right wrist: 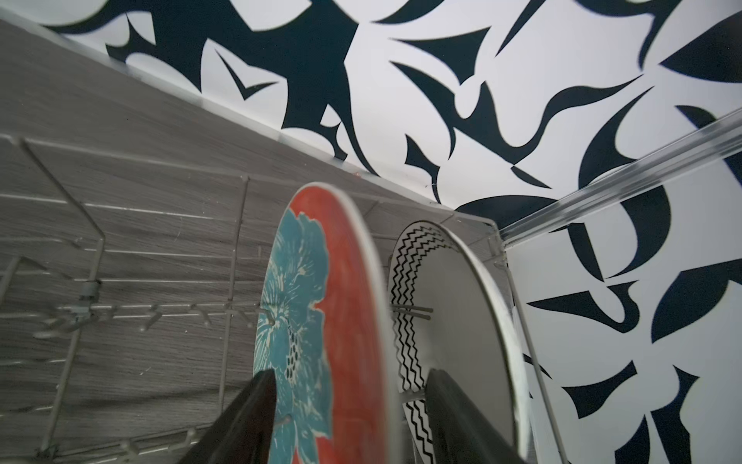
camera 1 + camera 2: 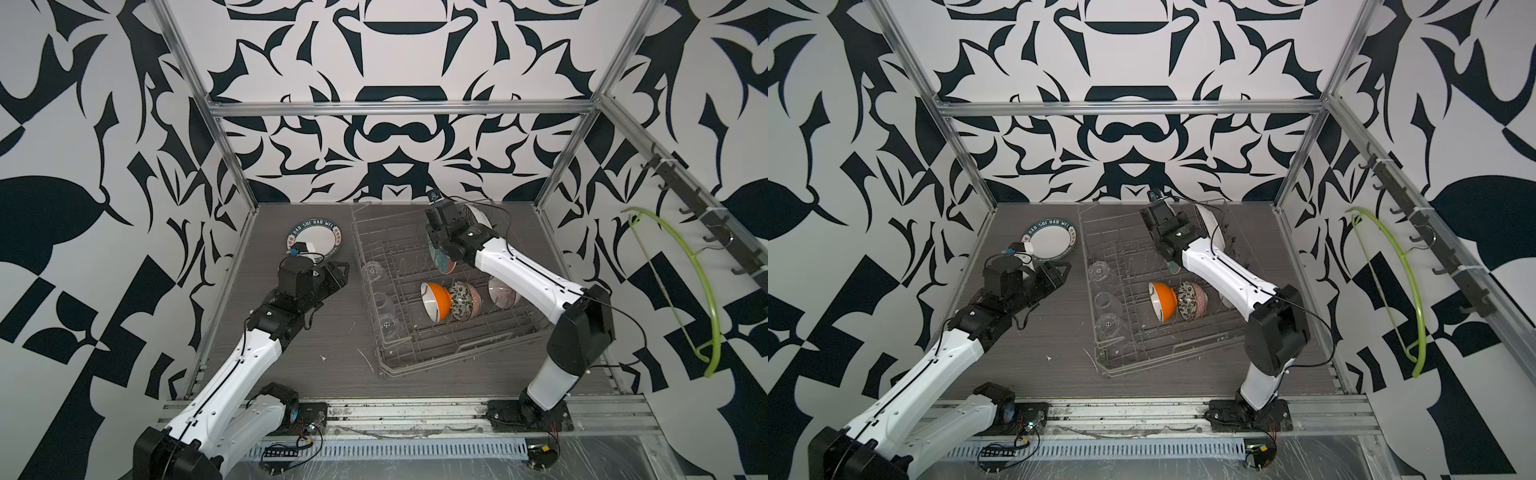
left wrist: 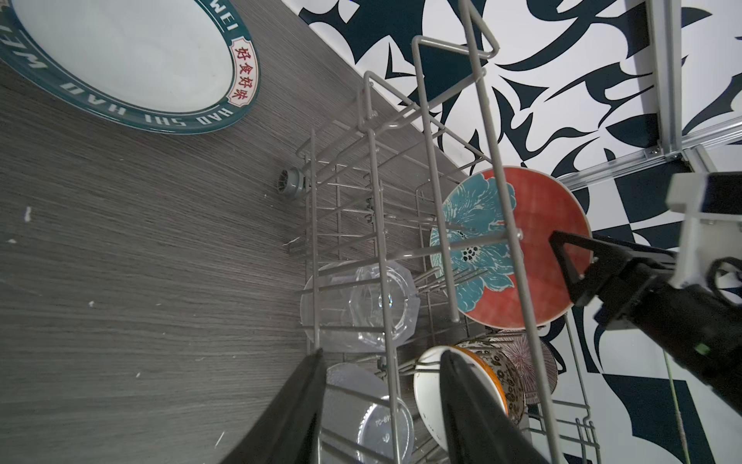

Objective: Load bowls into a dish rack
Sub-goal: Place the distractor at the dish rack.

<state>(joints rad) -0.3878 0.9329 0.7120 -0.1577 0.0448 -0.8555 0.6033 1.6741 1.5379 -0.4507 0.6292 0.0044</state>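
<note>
Top view: all 3 bowls, orange-outside white-inside [image 2: 436,301], black-and-white floral [image 2: 463,300] and pinkish fine-striped [image 2: 502,292], stand on edge in 1 row inside the grey wire dish rack [image 2: 415,365], tilted, probably to drain. My left pincer [image 2: 337,274] hovers over the grey wood-grain table [image 2: 291,353] beside the rack.

Left wrist: jaws apart, nothing between them.

Right wrist: my right pincer [image 1: 349,375] straddles the round red-and-teal flower plate [image 1: 305,301], jaws apart, not clamping. The rack props it upright beside a white zigzag-rimmed plate [image 1: 449,301].

Judgement: bowl loading looks finished.
</note>
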